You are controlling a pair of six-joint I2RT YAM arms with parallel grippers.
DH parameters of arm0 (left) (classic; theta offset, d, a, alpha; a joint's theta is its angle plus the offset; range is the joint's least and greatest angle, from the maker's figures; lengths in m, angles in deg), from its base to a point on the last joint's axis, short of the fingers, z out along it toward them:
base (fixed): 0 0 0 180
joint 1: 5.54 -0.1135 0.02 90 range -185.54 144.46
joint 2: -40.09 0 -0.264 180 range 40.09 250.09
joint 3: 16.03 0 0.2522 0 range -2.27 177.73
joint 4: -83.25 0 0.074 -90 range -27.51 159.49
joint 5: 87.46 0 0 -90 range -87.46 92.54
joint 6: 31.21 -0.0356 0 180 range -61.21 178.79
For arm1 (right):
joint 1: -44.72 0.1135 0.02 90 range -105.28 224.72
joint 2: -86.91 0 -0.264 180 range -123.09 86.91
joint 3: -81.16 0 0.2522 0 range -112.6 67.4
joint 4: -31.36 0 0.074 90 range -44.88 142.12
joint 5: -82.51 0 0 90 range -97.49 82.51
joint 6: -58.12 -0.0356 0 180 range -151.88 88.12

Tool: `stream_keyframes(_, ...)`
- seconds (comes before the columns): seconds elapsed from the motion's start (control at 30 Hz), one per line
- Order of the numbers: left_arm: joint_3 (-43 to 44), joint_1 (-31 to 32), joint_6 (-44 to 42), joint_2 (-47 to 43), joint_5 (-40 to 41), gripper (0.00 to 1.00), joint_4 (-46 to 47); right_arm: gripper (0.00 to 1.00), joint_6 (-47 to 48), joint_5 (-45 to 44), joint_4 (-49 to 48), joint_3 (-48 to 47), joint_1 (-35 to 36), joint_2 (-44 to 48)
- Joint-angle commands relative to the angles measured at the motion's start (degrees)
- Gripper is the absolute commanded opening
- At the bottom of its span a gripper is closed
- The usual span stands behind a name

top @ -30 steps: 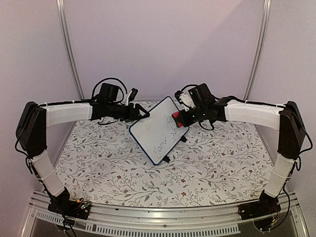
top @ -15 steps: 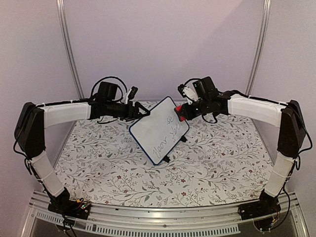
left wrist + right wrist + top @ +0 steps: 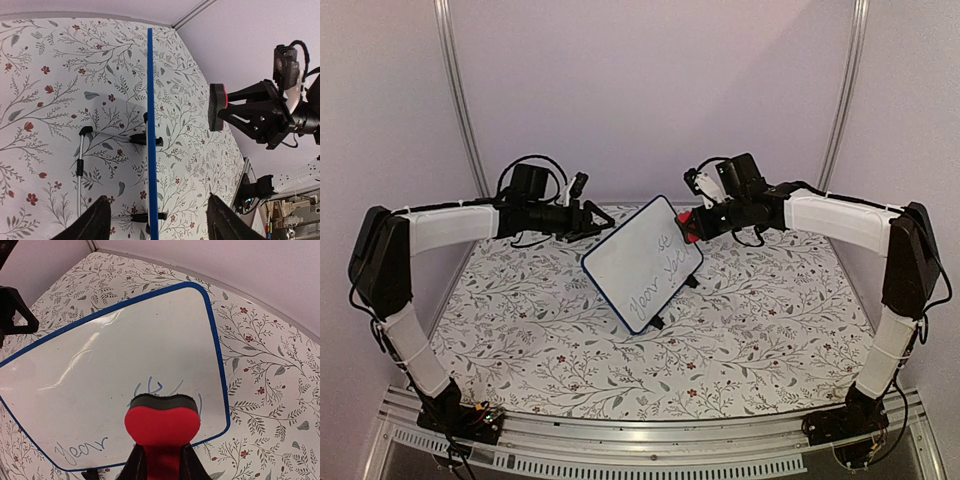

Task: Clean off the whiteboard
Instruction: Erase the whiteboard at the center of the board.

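The right pincer is pinching a red eraser block with a dark felt face. It holds the block near the written side of the small white whiteboard with rounded corners and a thin blue frame, apart from it. The left pincer is spread, and the board's edge lines up with the gap between its fingers, untouched. The board stands tilted on black feet toward the rear of the floral-patterned tabletop. Blue handwriting runs along its lower right part.
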Motion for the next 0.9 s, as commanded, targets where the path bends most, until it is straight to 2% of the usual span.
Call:
stream_keyframes(0.0, 2.29, 1.03, -0.27, 1.16, 1.13, 0.65, -1.06, 0.05, -0.97, 0.84, -1.07, 0.32, -0.33, 0.13)
stream_keyframes(0.5, 3.23, 5.6, -3.1, 1.12, 7.34, 0.61, -5.63, 0.05, -4.12, 3.1, -4.25, 5.18, -0.33, 3.61)
stream_keyframes(0.63, 3.28, 5.19, -3.26, 0.58, 8.08, 0.56, -5.6, 0.05, -4.62, 2.9, -4.05, 5.72, -0.21, 3.72)
stream_keyframes(0.87, 3.14, 5.21, -3.07, 1.08, 7.04, 0.38, -5.08, 0.05, -4.61, 1.48, -4.25, 5.45, -0.02, 3.19)
